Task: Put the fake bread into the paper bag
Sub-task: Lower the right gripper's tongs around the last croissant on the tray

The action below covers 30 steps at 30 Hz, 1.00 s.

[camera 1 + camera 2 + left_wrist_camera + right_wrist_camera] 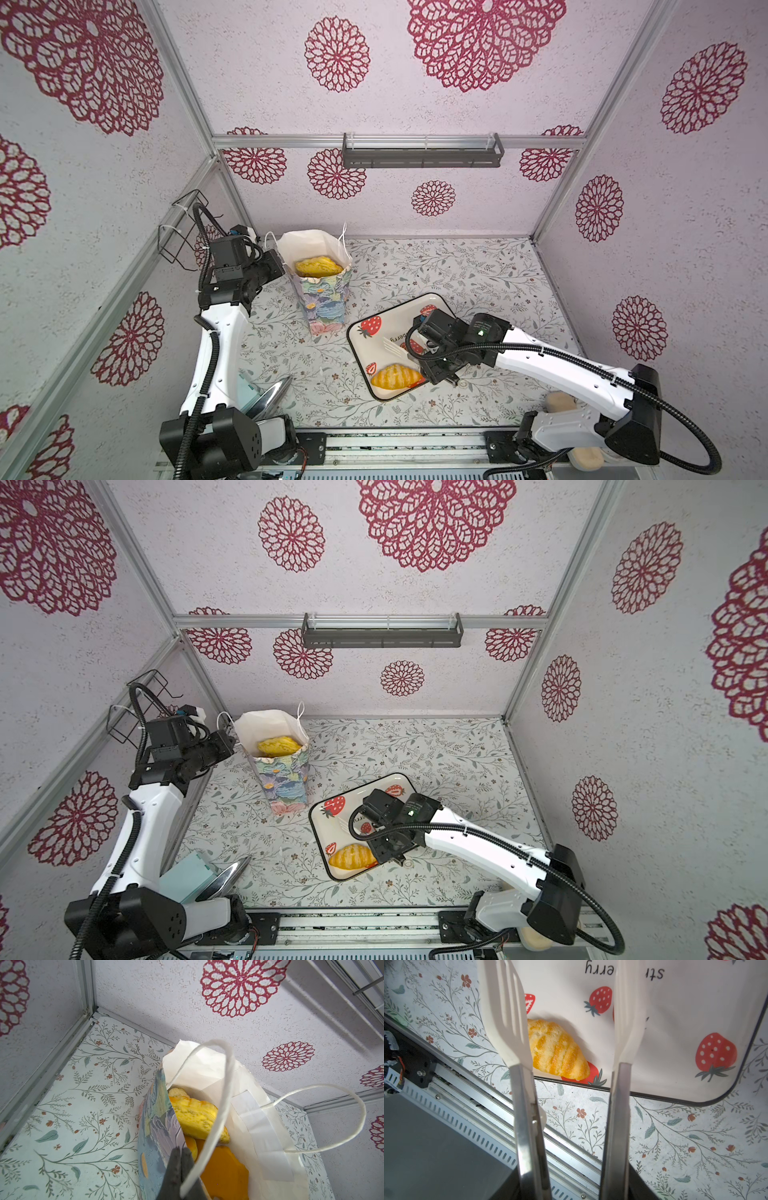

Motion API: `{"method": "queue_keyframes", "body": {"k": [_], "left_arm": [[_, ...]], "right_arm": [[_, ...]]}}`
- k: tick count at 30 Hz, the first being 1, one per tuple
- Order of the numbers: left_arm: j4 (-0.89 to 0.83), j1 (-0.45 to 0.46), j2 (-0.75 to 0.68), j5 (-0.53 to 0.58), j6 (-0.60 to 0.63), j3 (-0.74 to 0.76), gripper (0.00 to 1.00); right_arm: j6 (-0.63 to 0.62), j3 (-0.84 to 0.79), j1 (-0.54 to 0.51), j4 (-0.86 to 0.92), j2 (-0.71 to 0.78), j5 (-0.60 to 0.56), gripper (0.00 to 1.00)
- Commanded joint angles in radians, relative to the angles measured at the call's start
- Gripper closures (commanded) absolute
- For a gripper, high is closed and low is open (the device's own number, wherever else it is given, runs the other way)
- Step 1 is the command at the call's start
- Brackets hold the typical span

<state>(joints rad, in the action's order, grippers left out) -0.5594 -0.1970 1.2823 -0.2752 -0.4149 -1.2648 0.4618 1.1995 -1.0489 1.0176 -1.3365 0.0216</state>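
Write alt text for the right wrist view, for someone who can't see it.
Open metal tongs with white slotted heads reach toward a golden ridged toy croissant, which lies near the edge of a cream tray printed with red strawberries. One head hides the croissant's end; the tray sits on a floral-patterned table.

Left arm (pixel 216 353): starts at 7 o'clock in both top views, goes up toward 12, then bends at the wrist toward 2.
Left gripper (pixel 180 1156): pinched tight on the rim of the paper bag (pixel 158 1126).
Right arm (pixel 561 361): starts at 5 o'clock and stretches out low toward 10.
Right gripper (pixel 440 370): part open, holding the tongs (pixel 517 1039), whose two white tips stand apart.
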Motion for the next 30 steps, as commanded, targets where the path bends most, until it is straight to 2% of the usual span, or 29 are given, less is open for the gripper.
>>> {"method": "queue_keyframes", "body": {"k": [1,15,30], "left_arm": [[-0.016,0.01,-0.001,-0.003,0.007,-0.002,1.0],[-0.016,0.011,0.002,-0.005,0.01,-0.002,1.0],[-0.02,0.011,0.005,-0.006,0.011,-0.005,1.0]], "right_arm": [[-0.026,0.011,-0.014,0.022,-0.002,-0.012,0.45],[-0.057,0.017,-0.113,0.042,-0.059,0.017,0.44],[-0.099,-0.009,-0.145,0.094,-0.079,0.02,0.41]]}}
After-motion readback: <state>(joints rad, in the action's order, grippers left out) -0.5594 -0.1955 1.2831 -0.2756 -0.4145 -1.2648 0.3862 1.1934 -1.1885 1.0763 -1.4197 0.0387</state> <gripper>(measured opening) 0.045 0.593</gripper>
